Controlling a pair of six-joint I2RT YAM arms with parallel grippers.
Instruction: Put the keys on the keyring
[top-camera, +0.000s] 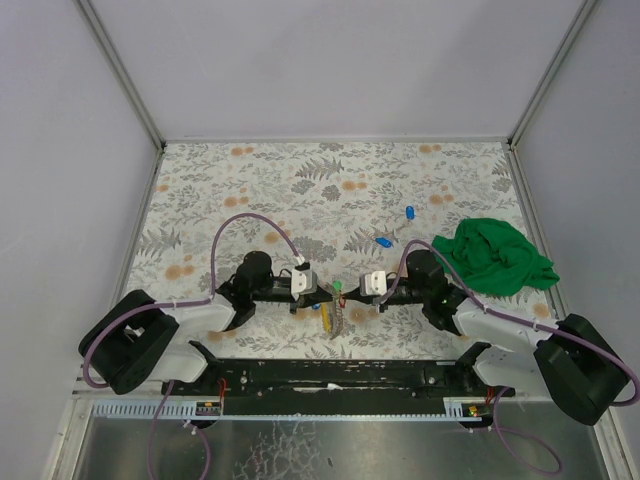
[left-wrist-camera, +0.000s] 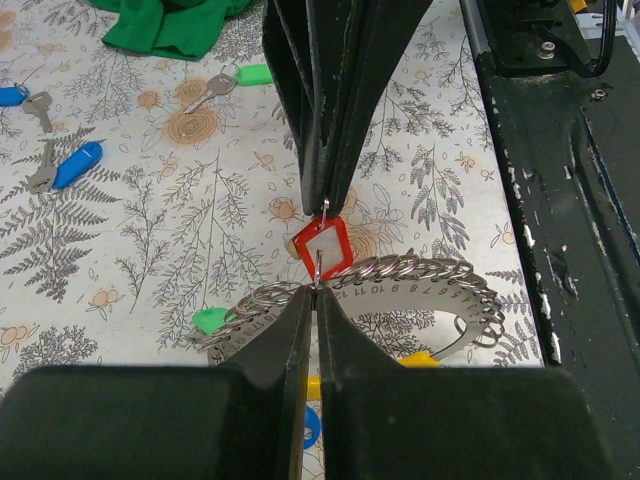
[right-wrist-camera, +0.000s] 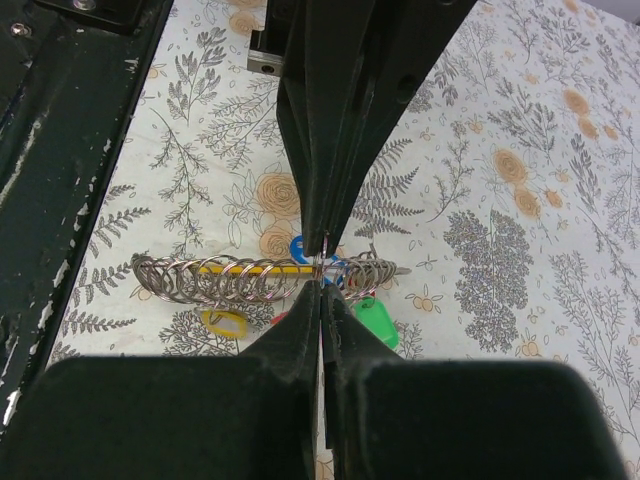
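Observation:
The keyring (left-wrist-camera: 440, 285) is a numbered silvery arc strung with many small rings, held up off the patterned table. It carries green (left-wrist-camera: 208, 320), yellow (left-wrist-camera: 420, 358) and blue tags, and also shows in the right wrist view (right-wrist-camera: 220, 280) and the top view (top-camera: 335, 318). My left gripper (left-wrist-camera: 316, 288) and right gripper (right-wrist-camera: 322, 282) meet tip to tip at it. The left is shut on the keyring, the right on a red-tagged key (left-wrist-camera: 322, 248). A green-tagged key (left-wrist-camera: 235, 80) and two blue-tagged keys (left-wrist-camera: 70, 165) lie loose farther off.
A crumpled green cloth (top-camera: 495, 255) lies at the right of the table. Two blue-tagged keys (top-camera: 383, 242) lie between it and the grippers. The black mounting rail (top-camera: 330, 375) runs along the near edge behind both arms.

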